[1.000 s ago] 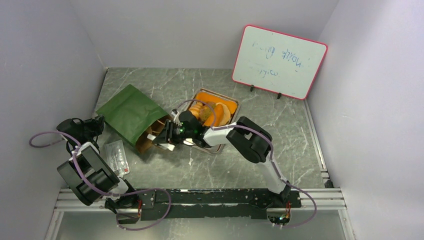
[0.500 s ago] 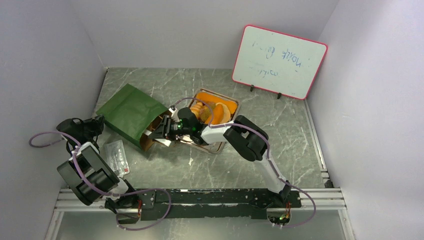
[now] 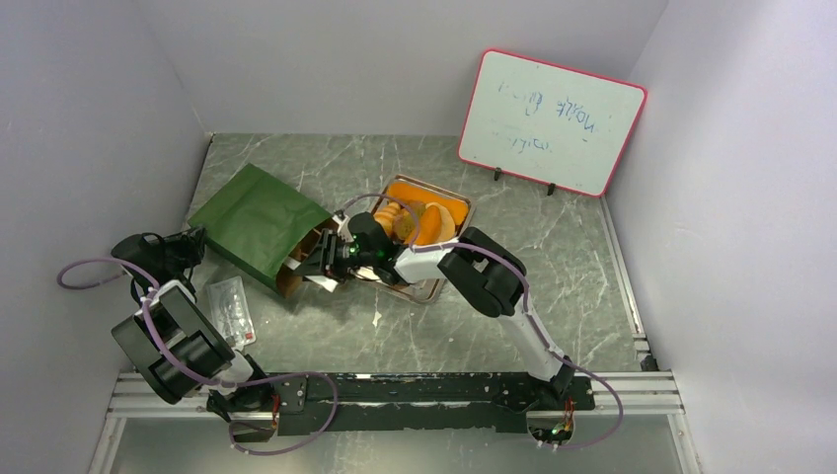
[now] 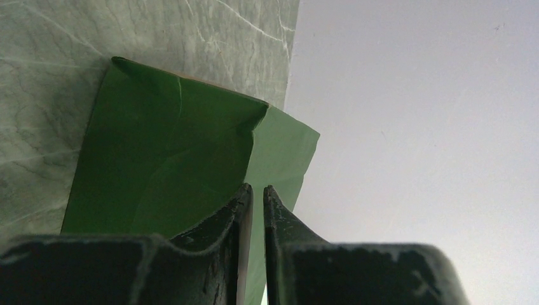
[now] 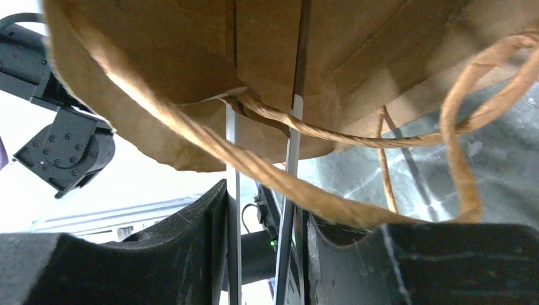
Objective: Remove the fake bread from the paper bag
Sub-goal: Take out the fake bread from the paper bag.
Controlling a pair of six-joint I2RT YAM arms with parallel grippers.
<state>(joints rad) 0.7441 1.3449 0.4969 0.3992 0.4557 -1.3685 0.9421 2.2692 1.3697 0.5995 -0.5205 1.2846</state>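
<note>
The paper bag [image 3: 259,222] is lying on its side on the bench [image 3: 572,286], with its open brown end pointing at the tray [image 3: 439,191]. What is inside the paper bag is hidden. Of the bag, the right wrist view is showing only brown paper and twisted handles.

The right fingers [image 3: 321,267] are sitting at the paper bag's mouth. They are released and standing a little apart, and light is showing through the gap. 1 handle [image 5: 356,136] is hanging across them. The left fingers [image 4: 244,206] seem to be clenched on the paper bag's closed end.

The right arm is covering part of the tray just right of the paper bag, so only some orange pieces [image 3: 434,219] are showing. A clear plastic packet [image 3: 230,308] is lying near the paper bag, on its near side. The writing on the whiteboard [image 3: 551,123], far right of the paper bag, is too blurry to read.

The bench is looking like grey-green marble with pale cracks. Plain pale walls [image 3: 345,69] are standing around it.
</note>
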